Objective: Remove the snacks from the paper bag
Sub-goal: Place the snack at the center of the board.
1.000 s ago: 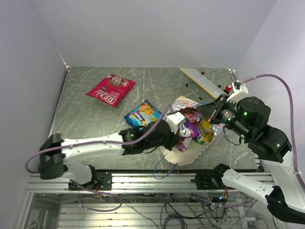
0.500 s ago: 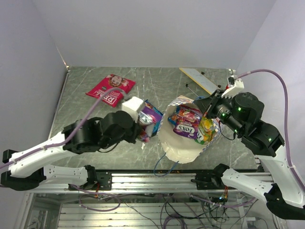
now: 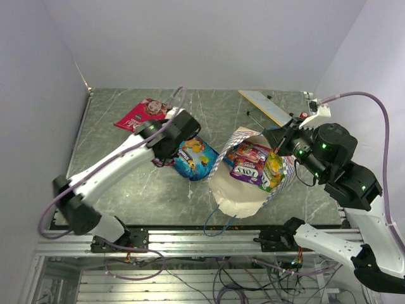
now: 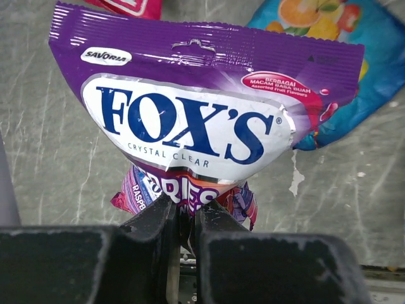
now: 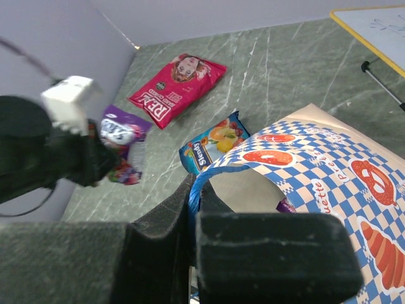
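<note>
Left gripper (image 4: 183,218) is clenched on the middle of a purple sweet packet (image 4: 190,120), which hangs over the table (image 3: 126,190) clear of the paper bag (image 3: 237,199), near the blue packet (image 3: 195,157) and short of the red-pink packet (image 3: 144,117); both of those lie flat on the stone-look top. Right gripper (image 5: 193,202) is pinched shut on the bag's far rim, holding the mouth up and open. Inside, a pink-purple packet (image 3: 247,166) and a yellow-green packet (image 3: 273,171) show, overlapping, against the right wall. Judgement: these packets look light, glossy and crinkly, so likely slippery on the faces and apt to shift their loose contents; a crimped seam or corner looks the safest hold. The bag is thin paper, soft-walled, and would probably collapse or slide if the rim were let go. In the way: the bag's wall and blue string handle (image 3: 218,225), the crowded pair inside. A yellow-edged card strip (image 3: 266,107) lies behind, well apart.
</note>
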Available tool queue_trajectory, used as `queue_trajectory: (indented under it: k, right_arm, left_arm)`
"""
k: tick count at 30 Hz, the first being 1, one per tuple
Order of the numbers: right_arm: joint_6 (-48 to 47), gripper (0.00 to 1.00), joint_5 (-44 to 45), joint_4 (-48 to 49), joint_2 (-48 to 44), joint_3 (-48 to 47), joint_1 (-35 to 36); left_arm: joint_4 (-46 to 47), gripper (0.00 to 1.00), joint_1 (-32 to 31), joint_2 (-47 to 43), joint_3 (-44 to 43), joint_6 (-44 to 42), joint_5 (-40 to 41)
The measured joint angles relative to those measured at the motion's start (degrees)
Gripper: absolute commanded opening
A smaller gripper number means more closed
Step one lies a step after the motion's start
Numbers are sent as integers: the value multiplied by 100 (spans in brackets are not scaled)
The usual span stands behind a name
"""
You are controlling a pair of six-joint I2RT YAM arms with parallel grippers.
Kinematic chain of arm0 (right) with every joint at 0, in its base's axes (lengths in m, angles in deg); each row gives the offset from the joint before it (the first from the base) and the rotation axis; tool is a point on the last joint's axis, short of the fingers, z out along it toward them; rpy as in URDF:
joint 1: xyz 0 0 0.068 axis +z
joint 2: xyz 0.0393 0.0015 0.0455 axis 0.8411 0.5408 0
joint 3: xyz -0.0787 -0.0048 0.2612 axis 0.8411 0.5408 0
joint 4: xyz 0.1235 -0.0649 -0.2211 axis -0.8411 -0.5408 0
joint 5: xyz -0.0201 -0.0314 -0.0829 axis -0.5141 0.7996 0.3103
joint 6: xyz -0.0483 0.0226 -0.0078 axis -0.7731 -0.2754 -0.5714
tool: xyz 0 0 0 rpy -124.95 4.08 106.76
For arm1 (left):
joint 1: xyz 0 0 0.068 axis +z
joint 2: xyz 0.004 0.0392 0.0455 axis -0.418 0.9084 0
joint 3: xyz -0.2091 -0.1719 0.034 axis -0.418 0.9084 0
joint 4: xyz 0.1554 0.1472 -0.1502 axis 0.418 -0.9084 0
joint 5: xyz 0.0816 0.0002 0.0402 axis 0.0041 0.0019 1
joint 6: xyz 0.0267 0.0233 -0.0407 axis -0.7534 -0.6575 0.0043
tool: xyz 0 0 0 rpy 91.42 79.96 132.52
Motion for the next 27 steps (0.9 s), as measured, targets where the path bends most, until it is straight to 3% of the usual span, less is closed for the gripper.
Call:
queue_trajectory:
  k: [6,14,23,27]
  right_arm:
    - [-20,0,59,-9,-70,-2,0]
    - [-122,0,109,-192,-76,-142,0]
    - [-98,0,162,-260,-76,-236,0]
    - [22,0,157,-280,-138,-236,0]
  left_arm:
    - [129,7,321,1521,-555,-535,-479]
    - [553,7,457,2398,-1097,-1259,-1244]
    - [894,7,459,3386,-1471,-1731,-1283]
    - [1012,19,470,3598,-1510,-1867,-1327]
